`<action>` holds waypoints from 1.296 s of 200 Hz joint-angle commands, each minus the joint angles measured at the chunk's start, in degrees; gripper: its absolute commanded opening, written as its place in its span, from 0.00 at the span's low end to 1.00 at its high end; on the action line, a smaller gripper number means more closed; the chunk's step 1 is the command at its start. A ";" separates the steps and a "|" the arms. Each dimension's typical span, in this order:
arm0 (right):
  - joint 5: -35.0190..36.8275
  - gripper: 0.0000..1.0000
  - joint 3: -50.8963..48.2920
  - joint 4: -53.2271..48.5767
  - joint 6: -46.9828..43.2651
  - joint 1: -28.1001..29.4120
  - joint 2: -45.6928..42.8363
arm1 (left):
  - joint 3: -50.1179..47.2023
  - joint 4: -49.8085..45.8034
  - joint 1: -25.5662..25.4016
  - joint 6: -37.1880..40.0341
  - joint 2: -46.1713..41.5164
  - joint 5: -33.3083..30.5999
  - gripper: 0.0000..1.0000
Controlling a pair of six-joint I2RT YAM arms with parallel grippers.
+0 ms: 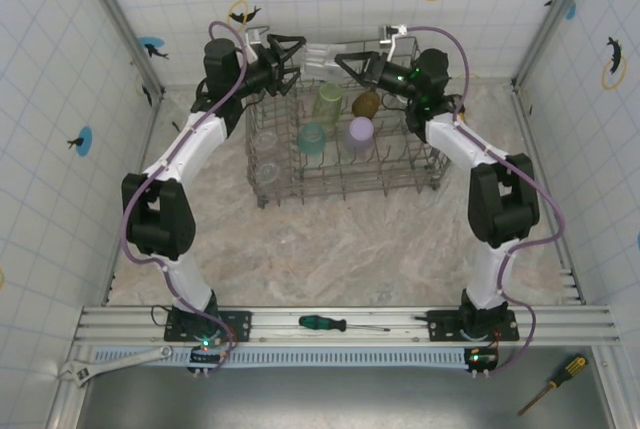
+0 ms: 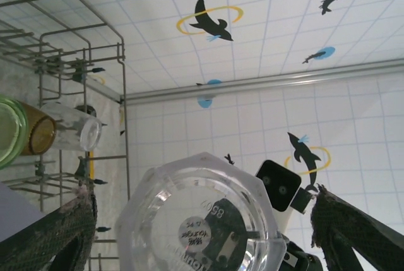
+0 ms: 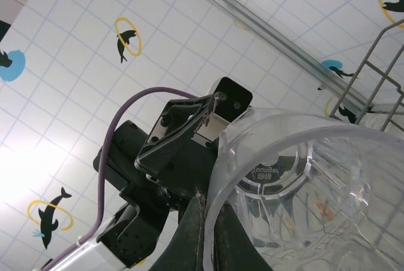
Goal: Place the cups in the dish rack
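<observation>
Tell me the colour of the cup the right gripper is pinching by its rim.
Clear and colourless cup; the right wrist view shows it best.

- Left wrist view: the clear cup [image 2: 199, 220] is cut off by the bottom edge; the print on its base is too blurred to read in full.
- The pale green cup [image 2: 7, 133] is cut by the left edge and covers part of the amber cup [image 2: 39, 136].
- Right wrist view: the right gripper [image 3: 201, 223] runs off the bottom edge.
- Top view: the clear cups at the left end of the dish rack [image 1: 300, 189] are too faint to count.
</observation>
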 commanded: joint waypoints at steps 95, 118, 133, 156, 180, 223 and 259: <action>-1.42 0.00 2.73 7.55 3.49 1.71 3.21 | -1.66 6.67 -1.46 -2.71 1.24 3.12 0.47; -1.67 0.00 3.58 6.99 3.44 1.64 3.84 | -2.54 8.08 -1.50 -2.51 1.27 4.73 0.27; -1.79 0.00 4.23 6.48 3.41 1.57 4.33 | -2.89 8.70 -1.59 -2.08 1.17 5.88 0.10; -1.87 0.05 4.82 5.67 3.21 1.50 4.78 | -3.45 8.99 -1.58 -0.12 0.43 6.25 0.00; -2.28 0.24 4.52 4.36 2.47 1.12 4.50 | -1.20 4.61 -1.45 5.31 -0.10 4.66 0.00; -2.40 0.42 0.15 -0.13 -1.58 -1.24 0.73 | 7.91 -13.24 -1.23 23.23 -0.56 -4.34 0.00; -1.56 0.57 -6.06 -9.53 -10.42 -4.25 -5.36 | 15.49 -28.54 -1.23 39.56 -0.48 -17.93 0.00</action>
